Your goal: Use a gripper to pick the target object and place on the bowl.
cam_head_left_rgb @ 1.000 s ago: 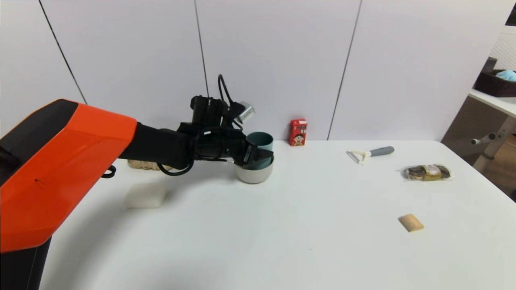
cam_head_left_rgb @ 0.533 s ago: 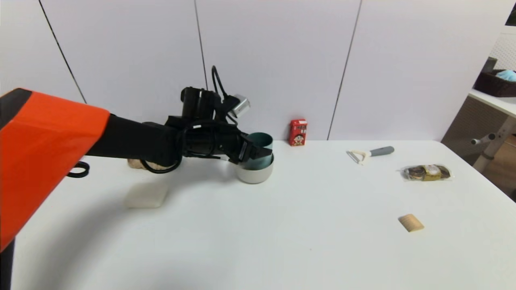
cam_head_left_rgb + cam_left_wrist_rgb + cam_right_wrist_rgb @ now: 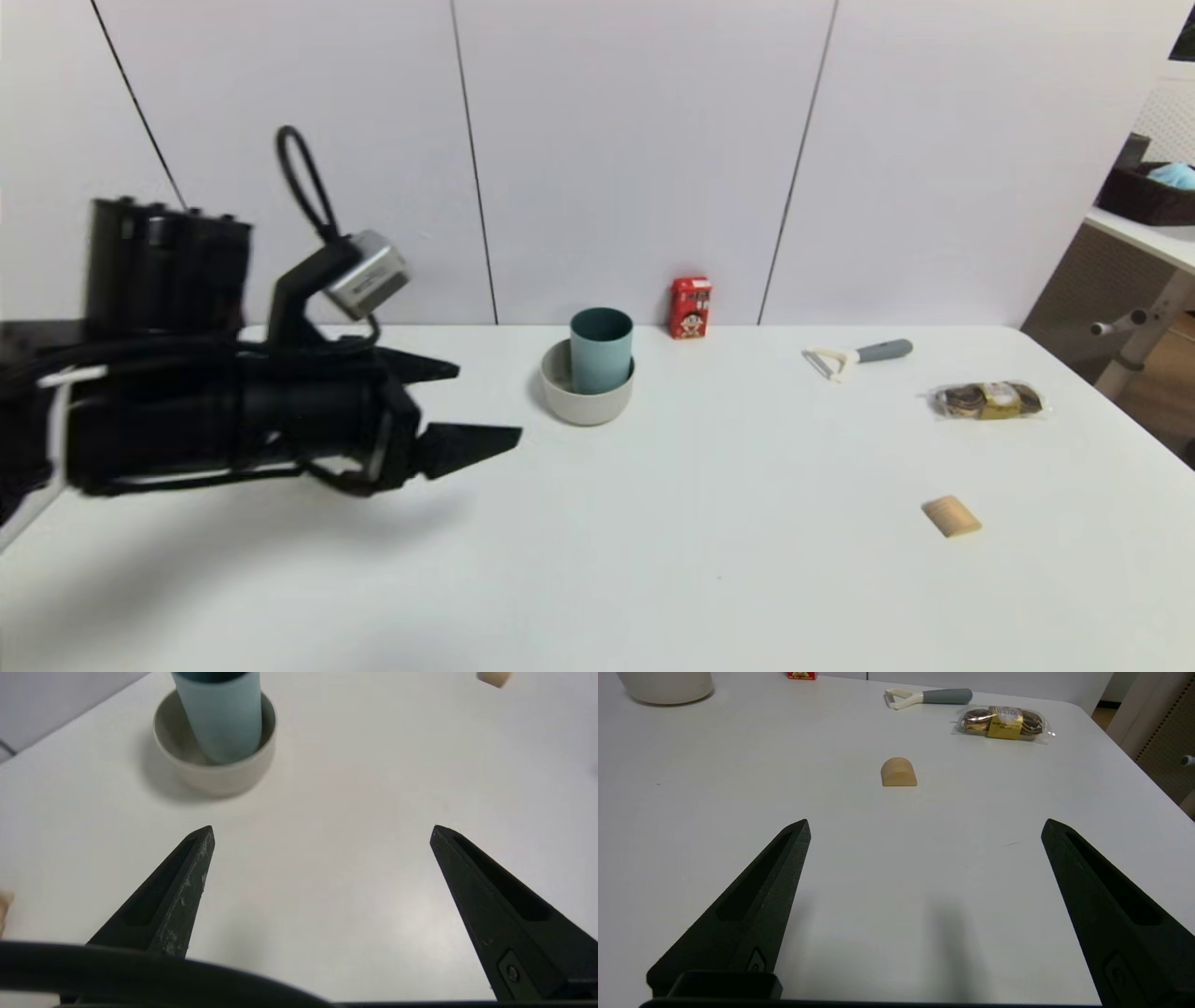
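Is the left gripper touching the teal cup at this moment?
Apart. The left wrist view shows the left gripper open, with bare table between its fingertips and the teal cup, which stands in the bowl.

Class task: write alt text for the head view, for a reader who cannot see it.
A teal cup stands upright inside a light grey bowl on a white table. The left gripper hangs open to the bowl's left, apart from it. A red carton, a peeler, a wrapped snack and a wooden block lie elsewhere.
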Robot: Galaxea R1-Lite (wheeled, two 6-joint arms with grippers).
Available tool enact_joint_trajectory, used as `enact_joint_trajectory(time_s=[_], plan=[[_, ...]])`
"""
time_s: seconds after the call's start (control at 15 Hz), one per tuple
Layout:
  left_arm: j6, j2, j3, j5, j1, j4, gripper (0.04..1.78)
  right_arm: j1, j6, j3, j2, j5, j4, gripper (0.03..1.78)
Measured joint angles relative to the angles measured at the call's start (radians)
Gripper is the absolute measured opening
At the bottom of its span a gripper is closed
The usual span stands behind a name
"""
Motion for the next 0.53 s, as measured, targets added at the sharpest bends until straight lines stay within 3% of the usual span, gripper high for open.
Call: enact_joint_trajectory(time_s=[0.27, 0.53], plan=[[-0.006, -0.393, 0.276, 0.001, 0.151, 0.009, 1.67, 0.000, 0.000, 0.000, 0.000, 0.000, -0.001, 1.71], [-0.015, -0.718, 0.424, 0.001, 0.347, 0.010, 1.69, 0.000, 0.000, 0.000, 0.000, 0.000, -0.001, 1.71]])
